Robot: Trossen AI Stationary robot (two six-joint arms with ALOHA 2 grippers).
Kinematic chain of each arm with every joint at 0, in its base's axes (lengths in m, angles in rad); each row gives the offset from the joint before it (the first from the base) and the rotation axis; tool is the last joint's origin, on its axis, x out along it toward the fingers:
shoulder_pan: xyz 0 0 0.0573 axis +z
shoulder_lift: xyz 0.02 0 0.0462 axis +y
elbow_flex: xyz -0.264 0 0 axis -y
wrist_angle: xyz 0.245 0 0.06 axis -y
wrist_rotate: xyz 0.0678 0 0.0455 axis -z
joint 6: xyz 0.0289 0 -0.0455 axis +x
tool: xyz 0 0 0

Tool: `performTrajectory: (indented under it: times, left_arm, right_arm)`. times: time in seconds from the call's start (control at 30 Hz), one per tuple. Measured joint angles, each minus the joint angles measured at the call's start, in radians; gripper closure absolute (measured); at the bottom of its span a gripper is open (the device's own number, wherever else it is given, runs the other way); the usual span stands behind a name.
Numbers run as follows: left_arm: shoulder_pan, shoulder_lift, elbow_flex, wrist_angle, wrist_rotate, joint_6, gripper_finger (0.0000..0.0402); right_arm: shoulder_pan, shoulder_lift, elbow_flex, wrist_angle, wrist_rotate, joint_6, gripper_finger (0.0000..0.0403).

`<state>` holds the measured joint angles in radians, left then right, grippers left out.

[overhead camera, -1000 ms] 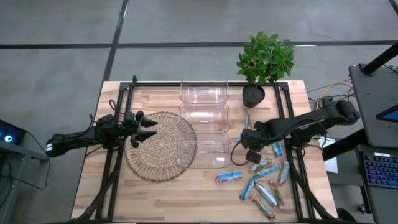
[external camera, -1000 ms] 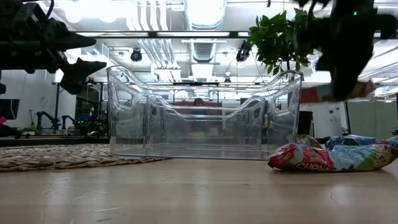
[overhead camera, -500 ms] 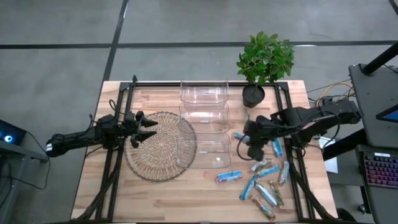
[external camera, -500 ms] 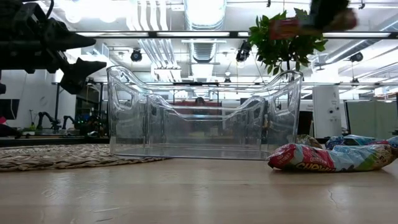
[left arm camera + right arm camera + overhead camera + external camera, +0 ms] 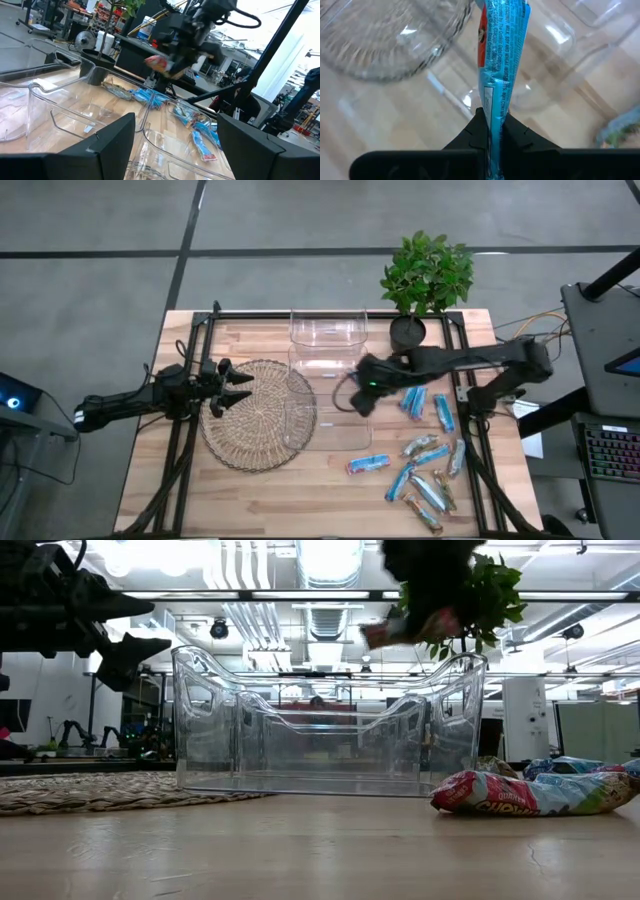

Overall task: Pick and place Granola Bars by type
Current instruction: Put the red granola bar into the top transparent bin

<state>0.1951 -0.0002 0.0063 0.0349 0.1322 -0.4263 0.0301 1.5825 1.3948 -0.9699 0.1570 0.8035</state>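
Note:
My right gripper hangs over the right rim of the clear bins, shut on a blue granola bar with a red patch. In the low view the bar shows high above the nearest bin. Several more granola bars, blue and silvery-tan, lie flat on the wood at the table's near right. Over a round woven mat at the left, my left gripper waits open and level. My right gripper pinches one end of the bar between its two fingers. The fingers slant down from the table's right side and lie along the bar. The rest of the bar sticks out beyond the fingertips, seen edge-on, lifted clear over the bins.
Three clear plastic bins stand in a row from far to near at the table's middle. A potted plant stands at the far right. Black rails run along the table's left and right sides.
My right gripper has risen from the pile of bars at the near right and gone toward the table's left with the bar. It now stands above the bins' right rim. Its wrist has rolled on the way. It has stayed shut on the bar.

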Motion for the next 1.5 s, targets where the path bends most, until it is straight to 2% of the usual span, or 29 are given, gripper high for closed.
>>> performTrajectory:
  times: [0.17,0.4,0.5,0.63,0.83,1.0,1.17,1.5]
  left_arm:
    - [0.0,0.0,0.0,0.0,0.0,0.0,0.014]
    - [0.0,0.0,0.0,0.0,0.0,0.0,0.014]
    - [0.0,0.0,0.0,0.0,0.0,0.0,0.014]
    - [0.0,0.0,0.0,0.0,0.0,0.0,0.014]
    - [0.0,0.0,0.0,0.001,0.0,0.0,0.014]
    - [0.0,0.0,0.0,0.001,0.0,0.0,0.014]
    - [0.0,0.0,0.0,0.001,0.0,0.0,0.014]
    - [0.0,0.0,0.0,0.001,0.0,0.0,0.014]
  right_arm:
    - [-0.073,0.191,0.154,0.004,0.005,0.02,0.0391]
    - [-0.17,0.428,0.433,-0.031,0.112,0.015,0.039]
    - [-0.207,0.511,0.557,-0.08,0.175,-0.006,0.039]
    - [-0.258,0.614,0.722,-0.168,0.198,-0.034,0.039]
    - [-0.313,0.718,0.875,-0.213,0.243,-0.044,0.039]
    - [-0.338,0.758,0.921,-0.262,0.271,0.006,0.039]
    - [-0.37,0.772,0.902,-0.318,0.292,0.077,0.0391]
    - [-0.432,0.803,0.866,-0.313,0.296,0.158,0.0392]
